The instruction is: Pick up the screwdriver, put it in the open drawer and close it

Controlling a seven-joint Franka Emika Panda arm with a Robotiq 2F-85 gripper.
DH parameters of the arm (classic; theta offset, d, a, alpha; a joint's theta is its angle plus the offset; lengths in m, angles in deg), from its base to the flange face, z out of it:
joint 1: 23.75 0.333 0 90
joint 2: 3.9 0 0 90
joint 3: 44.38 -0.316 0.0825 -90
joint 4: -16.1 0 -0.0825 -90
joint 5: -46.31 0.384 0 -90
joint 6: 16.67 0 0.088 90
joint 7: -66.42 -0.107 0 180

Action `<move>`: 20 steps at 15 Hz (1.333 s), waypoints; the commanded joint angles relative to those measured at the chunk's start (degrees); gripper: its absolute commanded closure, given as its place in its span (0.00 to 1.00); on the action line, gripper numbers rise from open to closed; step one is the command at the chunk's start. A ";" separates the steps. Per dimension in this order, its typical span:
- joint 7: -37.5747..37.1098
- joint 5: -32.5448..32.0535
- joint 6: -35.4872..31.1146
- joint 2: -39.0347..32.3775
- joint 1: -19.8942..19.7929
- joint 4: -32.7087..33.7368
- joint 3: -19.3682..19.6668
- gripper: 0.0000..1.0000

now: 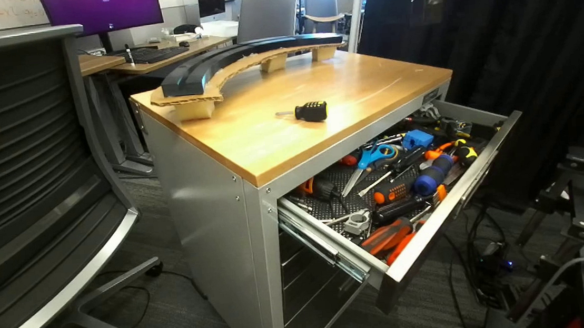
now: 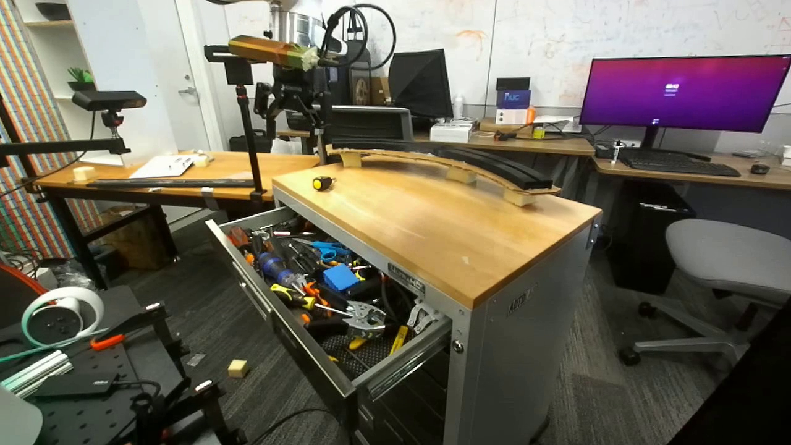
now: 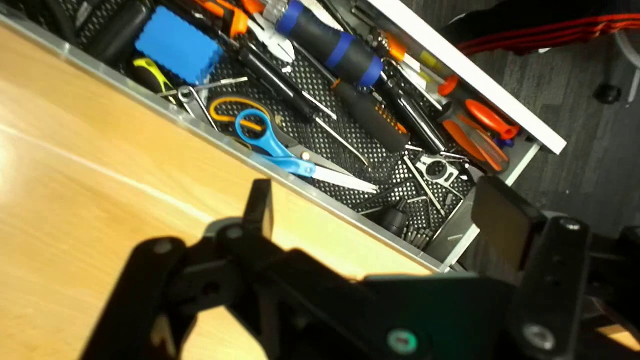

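The screwdriver (image 1: 312, 111) is short and stubby, with a black handle with yellow marks and a thin metal shaft. It lies on the wooden worktop near the drawer-side edge, and its handle end also shows in an exterior view (image 2: 322, 183). It is out of view in the wrist view. The light-grey top drawer (image 1: 440, 198) is pulled out and full of tools; its front panel also shows in an exterior view (image 2: 281, 315) and in the wrist view (image 3: 470, 70). My gripper (image 3: 382, 210) is open and empty, above the worktop and drawer edge. It hangs high in an exterior view (image 2: 293, 108).
A curved black track on cardboard (image 1: 255, 51) stands on blocks along the back of the worktop (image 2: 426, 216). Blue scissors (image 3: 285, 155) and a blue-banded handle (image 3: 335, 45) lie in the drawer. An office chair (image 1: 23, 171) stands beside the cabinet. A camera stand (image 2: 246, 123) is near the gripper.
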 commanded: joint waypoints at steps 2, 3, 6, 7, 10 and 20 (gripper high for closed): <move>-1.20 -1.02 -1.10 -17.01 0.85 16.01 -3.45 0.00; -3.31 -2.58 -2.26 -20.36 1.46 18.66 -3.92 0.00; -7.41 -6.13 -5.01 -27.98 3.43 24.80 -4.36 0.00; -9.29 -7.77 -5.71 -29.65 4.37 26.19 -3.99 0.00; -12.81 -10.93 -5.60 -32.79 5.92 29.05 -3.22 0.25; -10.82 -12.97 3.55 -31.60 5.99 27.99 -5.11 0.90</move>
